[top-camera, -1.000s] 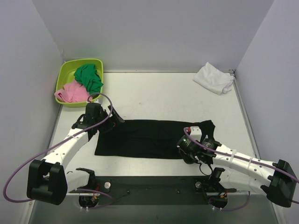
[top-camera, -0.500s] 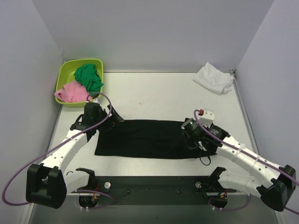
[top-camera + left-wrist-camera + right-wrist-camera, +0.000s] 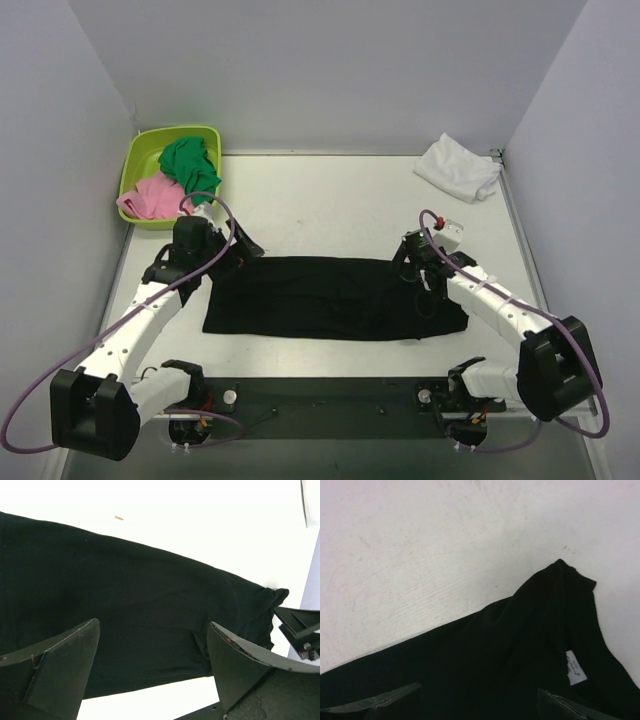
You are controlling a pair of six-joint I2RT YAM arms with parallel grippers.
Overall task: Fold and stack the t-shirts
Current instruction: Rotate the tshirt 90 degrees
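The left arm point(image 3: 150, 300) reaches from its base at the lower left of the top view up and to the right. Its wrist is bent so the left tool point(image 3: 238, 258) points toward the centre of the frame. In the wrist view its two fingers point(image 3: 60, 665) stand wide apart at the bottom corners. The right arm point(image 3: 495, 305) rises from the lower right, with the right tool point(image 3: 408, 265) aimed leftward. Its fingertips point(image 3: 385, 700) are likewise spread along the bottom edge.
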